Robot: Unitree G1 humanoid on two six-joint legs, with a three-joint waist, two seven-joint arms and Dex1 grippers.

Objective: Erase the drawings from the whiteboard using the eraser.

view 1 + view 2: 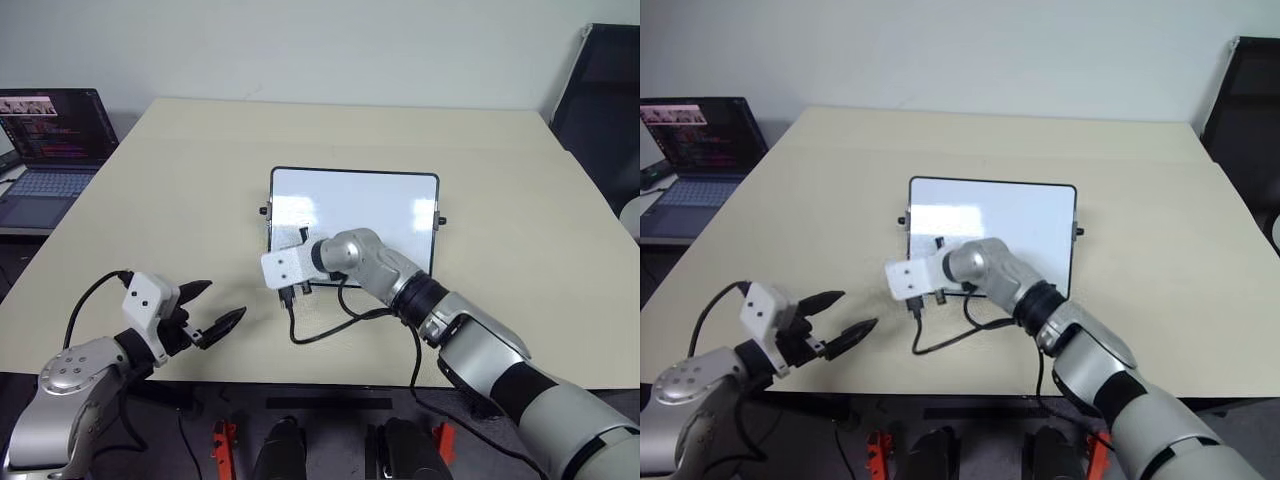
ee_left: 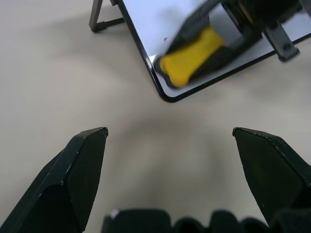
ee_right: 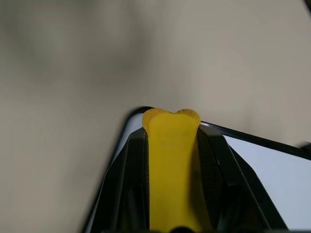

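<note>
On the pale beige worktop [image 1: 180, 180] lies the rectangular glossy white whiteboard with its thin black frame [image 1: 380, 205], and the right hand [image 3: 171, 145] is at the board's near left corner, clenched on the small yellow block eraser [image 2: 192, 59], whose tip stands out past the black fingers [image 3: 214, 155]. The left hand [image 1: 212, 312] hovers over bare worktop to the near left of the board, well apart from it, its two black fingers spread and grasping nothing. Judging by this, the wiping step is in hand, with the eraser held low at the corner of the board; whether its dark underside is actually pressed on the surface I cannot tell. Of the drawings, a single tiny reddish speck [image 2: 165, 39] on the white just beside the eraser is all I can make out, and elsewhere the board looks clean, so the job seems close to done. The next move likely calls for a short stroke across that speck, keeping the eraser flat and the pressure light enough that the board does not slide on the smooth worktop. The head views give the whole layout: board, both arms, an open dark laptop [image 1: 50, 135] at the far left, and a black cable [image 1: 320, 330] looping beside the near edge. The left wrist view adds the eraser's side and the speck, which the right arm hides from above, while the right wrist view shows the grip itself and the rounded black corner of the frame.
</note>
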